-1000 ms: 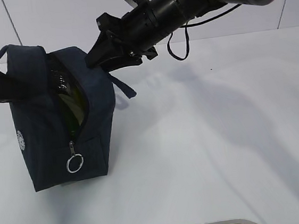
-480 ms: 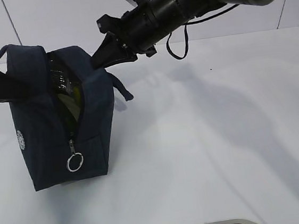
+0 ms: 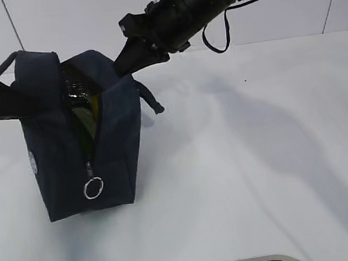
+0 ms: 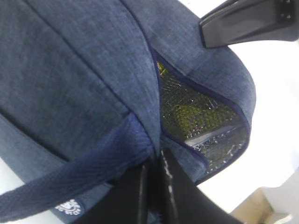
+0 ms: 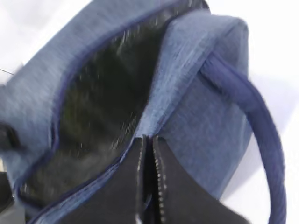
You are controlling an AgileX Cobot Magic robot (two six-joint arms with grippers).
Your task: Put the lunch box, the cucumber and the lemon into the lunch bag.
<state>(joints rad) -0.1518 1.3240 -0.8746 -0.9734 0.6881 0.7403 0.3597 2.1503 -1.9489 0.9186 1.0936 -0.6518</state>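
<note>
Lunch bag point(image 3: 57, 149) is unzipped, something yellow-green glinting against shiny lining; both grippers, left point(image 4: 154, 186) and right point(image 5: 148, 182), pinch its fabric edges.

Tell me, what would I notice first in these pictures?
The dark blue lunch bag on the white table, at the left, its top gaping open. Two black grippers pinch its edges: the left gripper on one side, the right gripper on the other. A silver zipper ring dangles in front.
</note>
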